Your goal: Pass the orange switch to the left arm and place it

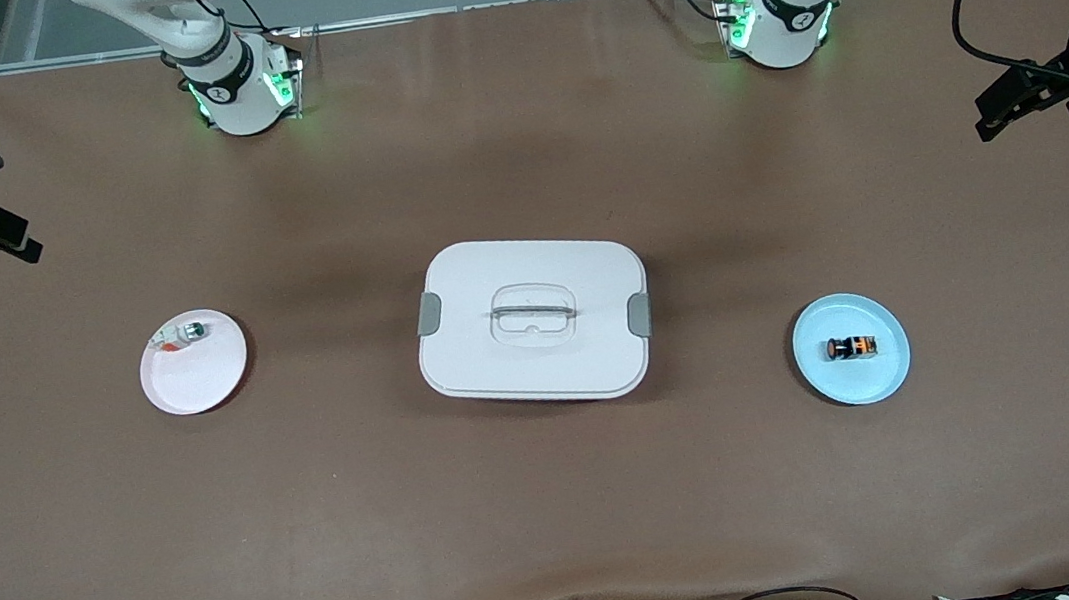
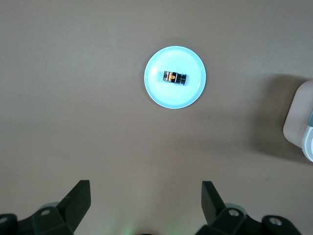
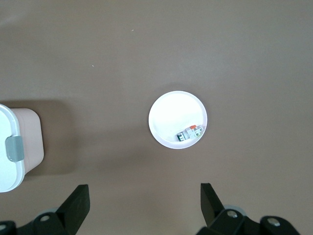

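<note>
Lying sideways, black-and-orange switch (image 1: 851, 346)

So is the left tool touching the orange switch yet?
Apart. The left wrist view shows the left tool open, high over bare table, with the orange switch lying on its blue plate well clear.

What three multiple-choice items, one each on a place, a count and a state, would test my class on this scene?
1. The switch lies on:
A. the blue plate
B. the box
C. the bare table

2. Round plates on the table:
A. one
B. two
C. three

3. The left gripper is:
A. shut on the switch
B. shut, empty
C. open

Answers:
1. A, it rests mid-plate.
2. B, the blue one and the white plate.
3. C, its fingers stand wide apart above the table.
</note>
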Motion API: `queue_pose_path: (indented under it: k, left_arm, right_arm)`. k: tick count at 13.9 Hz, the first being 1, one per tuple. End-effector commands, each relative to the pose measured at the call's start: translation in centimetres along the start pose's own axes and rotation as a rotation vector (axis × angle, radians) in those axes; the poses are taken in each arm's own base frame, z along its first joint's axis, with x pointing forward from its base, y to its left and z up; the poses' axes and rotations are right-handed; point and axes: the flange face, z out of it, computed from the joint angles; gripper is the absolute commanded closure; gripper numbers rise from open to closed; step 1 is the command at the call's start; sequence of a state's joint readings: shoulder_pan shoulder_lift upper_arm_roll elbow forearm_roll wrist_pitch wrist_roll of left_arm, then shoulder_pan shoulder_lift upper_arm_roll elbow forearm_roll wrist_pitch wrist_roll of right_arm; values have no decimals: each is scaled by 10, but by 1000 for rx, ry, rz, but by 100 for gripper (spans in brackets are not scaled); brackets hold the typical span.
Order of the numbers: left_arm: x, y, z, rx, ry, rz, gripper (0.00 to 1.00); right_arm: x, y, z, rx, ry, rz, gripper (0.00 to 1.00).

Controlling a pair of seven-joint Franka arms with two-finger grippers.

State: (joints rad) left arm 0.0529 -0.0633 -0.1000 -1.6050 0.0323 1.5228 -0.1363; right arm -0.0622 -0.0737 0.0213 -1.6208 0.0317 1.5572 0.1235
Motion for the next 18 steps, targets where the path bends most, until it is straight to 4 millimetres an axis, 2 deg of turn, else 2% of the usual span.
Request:
queue_pose_path:
  k: [1,8,13,18]
  left_arm:
    - [-9,3,-4,-15,11,20,0]
    - [-7,19,-8,-6,32,26,0]
    - [-6,13,-12,-7,41,33,0]
    - [-2,17,-16,-15,48,35,0]
  right_arm:
    - [-10,3,-4,-8,9,0,0]
    - [-12,1,-4,-8,3,-5,0]
    - [-12,1,-5,-1,8,-5,0]
    - [-11,4,-5,-7,12,-29,0]
